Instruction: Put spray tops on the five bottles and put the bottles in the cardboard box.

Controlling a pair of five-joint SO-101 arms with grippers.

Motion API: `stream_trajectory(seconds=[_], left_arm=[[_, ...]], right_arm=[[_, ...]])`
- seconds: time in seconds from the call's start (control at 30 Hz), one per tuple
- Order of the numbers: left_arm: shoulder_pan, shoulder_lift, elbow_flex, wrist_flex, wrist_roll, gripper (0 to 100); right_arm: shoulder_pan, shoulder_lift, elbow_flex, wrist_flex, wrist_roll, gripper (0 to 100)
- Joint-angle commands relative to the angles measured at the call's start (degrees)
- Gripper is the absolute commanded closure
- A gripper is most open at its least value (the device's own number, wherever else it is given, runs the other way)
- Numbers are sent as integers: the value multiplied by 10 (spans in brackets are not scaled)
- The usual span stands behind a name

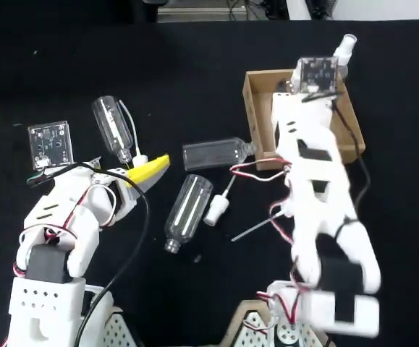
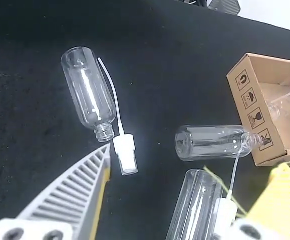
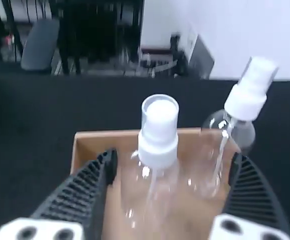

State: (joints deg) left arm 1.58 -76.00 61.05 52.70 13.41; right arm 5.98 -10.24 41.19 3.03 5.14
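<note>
Judging by how things lie, we are partway through: 2 capped bottles stand in the cardboard box point(image 1: 250, 108) at the upper right of the high view, and 3 uncapped ones lie on the black table point(image 1: 195, 65). Our right gripper point(image 3: 172, 157) hangs over the box with its fingers spread wide on either side of the nearer capped bottle point(image 3: 155, 170), not touching it. The second capped bottle point(image 3: 235, 125) stands just beside that one. Our left gripper point(image 2: 192, 160), at the lower left of the high view, also has its fingers well apart and holds nothing. Ahead of it lies an open bottle point(image 2: 87, 90) with a spray top point(image 2: 124, 152) just beside its neck. The middle bottle point(image 2: 212, 141) lies with its neck toward the box, and the lower bottle point(image 2: 192, 205) lies by another spray top point(image 1: 216, 210). We judge the next step is settling a capped bottle at the box: the right gripper must close on it while the left arm stays still.
</note>
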Motion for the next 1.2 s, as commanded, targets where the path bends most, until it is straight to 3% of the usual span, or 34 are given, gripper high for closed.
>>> stream_trajectory(seconds=[0.0, 0.07, 0.17, 0.23, 0.53, 1.17], left_arm=[[-3, -10, -7, -11, 4, 551], [-3, -10, -7, -12, 4, 551], [-3, -10, -7, -12, 4, 551], [-3, -10, -7, -12, 4, 551], [-3, -10, -7, -11, 4, 551], [-3, -10, -7, -11, 4, 551]], right_arm=[[11, -91, -68, 188, -12, 701], [17, -107, -90, 270, -53, 746], [29, -109, -124, 349, -107, 903], [38, -106, -131, 361, -96, 994], [41, -16, -139, 364, -90, 988], [40, 258, -327, 363, -84, 988]])
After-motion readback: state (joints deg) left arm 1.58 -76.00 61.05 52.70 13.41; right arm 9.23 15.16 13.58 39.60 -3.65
